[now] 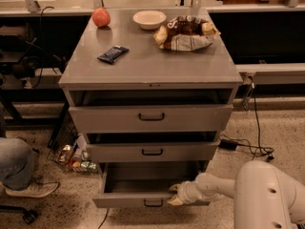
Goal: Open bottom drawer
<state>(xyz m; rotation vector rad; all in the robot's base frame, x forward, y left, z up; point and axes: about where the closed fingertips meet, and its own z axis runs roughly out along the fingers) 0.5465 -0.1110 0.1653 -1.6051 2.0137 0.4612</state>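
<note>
Three drawers: all ajar in the cabinet [152,68]
Bottom drawer [121,202]: pulled farthest out from the cabinet
Gripper [174,194]: low at the cabinet's front-right, at that drawer's front panel; grasp cannot be told

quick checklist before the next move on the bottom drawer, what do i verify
1. Bottom drawer out of the cabinet: ok, its front stands well forward of the two above.
2. Gripper at the drawer: ok, at the front's top edge, just right of the handle.
3. Hold on the drawer: cannot tell.
4. Middle drawer out of the way: ok, its front sits behind the bottom one's.
5. Person's shoe apart from the drawer: ok, far to the left on the floor.
</note>
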